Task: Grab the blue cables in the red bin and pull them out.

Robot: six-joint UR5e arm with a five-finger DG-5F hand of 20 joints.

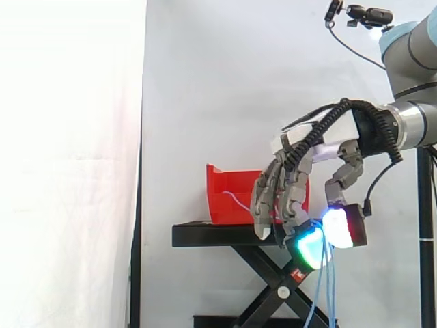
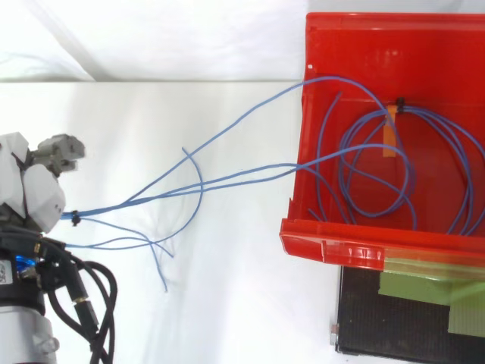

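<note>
Looking first at the hand (image 1: pixel 272 188), closest to the side camera, at about 4 o'clock in that view. Holding the blue cables (image 2: pixel 227 178) with fingers and thumb curled shut on them, pinching them between the glowing pads. Letting loose ends dangle straight down toward 6 o'clock under the pads in the side view.

Judging the job as about half done. Stretching several strands out of the red bin (image 2: pixel 333 246), over its wall and across to the hand at 8 o'clock in the top view. Leaving big loops lying inside the bin, though, curled round on its floor at about 3 o'clock, with a black tie bunching some of them near an orange strip (image 2: pixel 389 135). Probably needing more pulling to get those loops over the wall and out.

Sitting well apart from the bin in the top view, with the bin off toward 2 o'clock from the hand. Resting the bin on the black stand (image 1: pixel 218 236) in the side view, just past the fingers toward 9 o'clock. Watching for loops snagging on the wall edge on the way out.
</note>
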